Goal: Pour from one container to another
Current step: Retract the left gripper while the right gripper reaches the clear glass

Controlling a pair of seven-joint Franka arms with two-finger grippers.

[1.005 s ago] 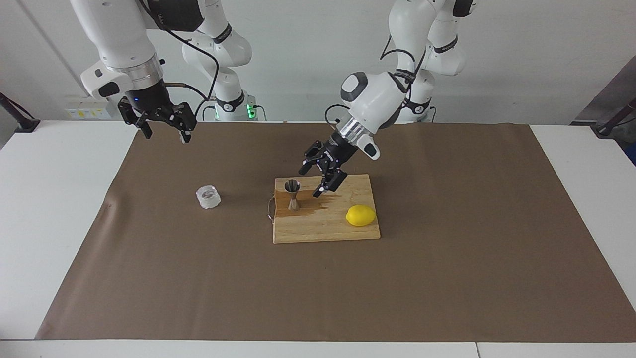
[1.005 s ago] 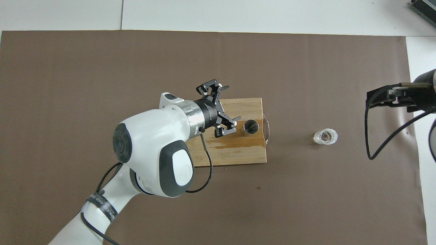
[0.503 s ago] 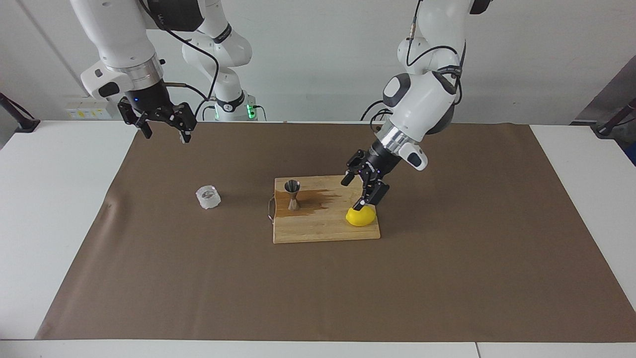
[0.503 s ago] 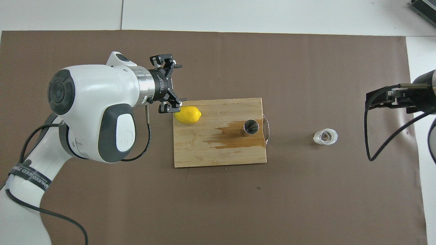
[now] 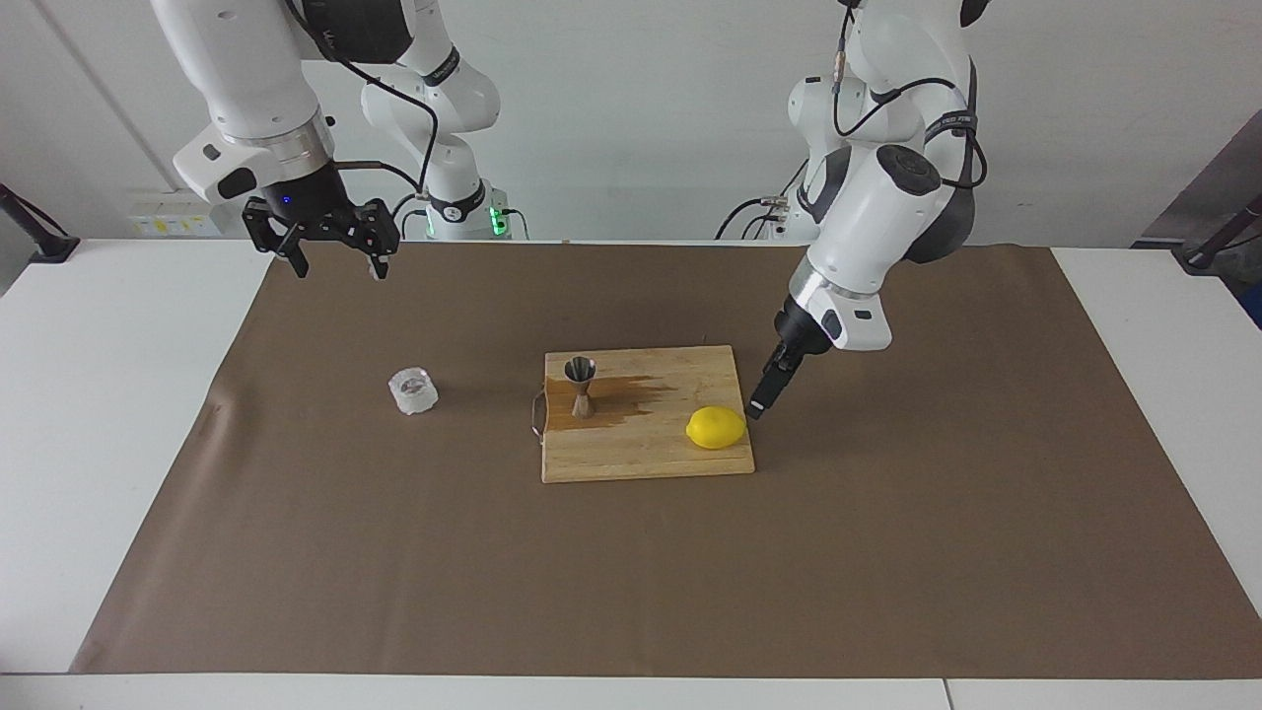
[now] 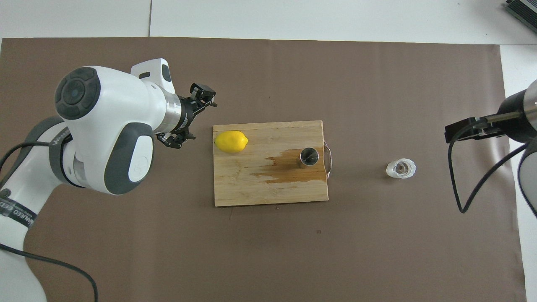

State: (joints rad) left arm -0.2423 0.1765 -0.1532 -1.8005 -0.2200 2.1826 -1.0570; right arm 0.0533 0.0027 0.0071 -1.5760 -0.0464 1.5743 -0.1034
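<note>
The faceted glass cup [image 5: 412, 390] [image 6: 401, 168] sits upright on the brown mat [image 5: 394, 552] [image 6: 377, 84], toward the right arm's end of the worktop [image 5: 108, 394] [image 6: 293, 19], with nothing touching it. From above there is something dark in its bottom, though I can't tell what.

Well apart from it, toward the middle, the steel jigger [image 5: 581, 386] [image 6: 309, 157] stands upright on a wooden cutting board [image 5: 641, 459] [image 6: 251, 188], at the board's end nearest the cup. A small metal handle [image 5: 536, 412] [image 6: 329, 157] sticks out from that end of the board. Around the jigger's foot a dark wet stain [image 5: 631, 399] [image 6: 281, 170] spreads over the wood toward the board's centre.

At the board's other end lies a yellow lemon [image 5: 716, 428] [image 6: 231, 141], near the corner.

The left claw [image 5: 762, 394] [image 6: 188, 121] hangs high over the mat just off the lemon's end of the board, well above the lemon and to its side, not touching it. It holds nothing, and from above its fingers look spread apart; seen across the worktop it is edge-on and shows as one dark bar.

The right claw [image 5: 335, 251] [image 6: 461, 130] is raised over the mat's edge at its own end of the worktop, well apart from the cup. Its fingers [image 5: 296, 258] point down, spread wide, with nothing between them.
</note>
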